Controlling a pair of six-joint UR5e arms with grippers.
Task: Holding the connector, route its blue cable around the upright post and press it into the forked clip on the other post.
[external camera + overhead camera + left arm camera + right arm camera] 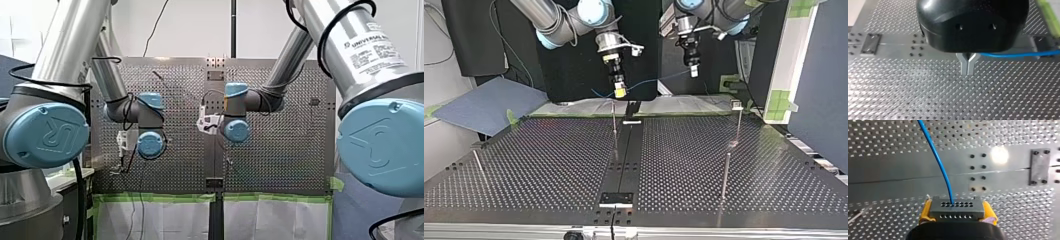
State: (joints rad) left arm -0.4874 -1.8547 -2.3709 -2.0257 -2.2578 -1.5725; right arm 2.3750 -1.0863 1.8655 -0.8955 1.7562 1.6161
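Observation:
In the right wrist view my right gripper [957,214] is shut on the grey connector [957,208], held between its yellow pads [926,211]. The blue cable [938,161] leaves the connector's top and runs ahead over the plate. In the top view that gripper [620,91] hangs above the table's far edge, just over a thin upright post [614,125]. The cable [654,81] spans across to my left gripper [694,71]. In the left wrist view its metal fingers [965,65] are shut, with the cable [1020,54] coming out sideways at their base. A post with a clip [737,105] on top stands at the right.
The perforated table [549,165] has a dark centre strip [626,155] with small plates. Another thin post [725,172] stands nearer the camera at the top view's right, and a short one [479,165] at its left. A blue sheet [484,107] lies beyond the far left corner.

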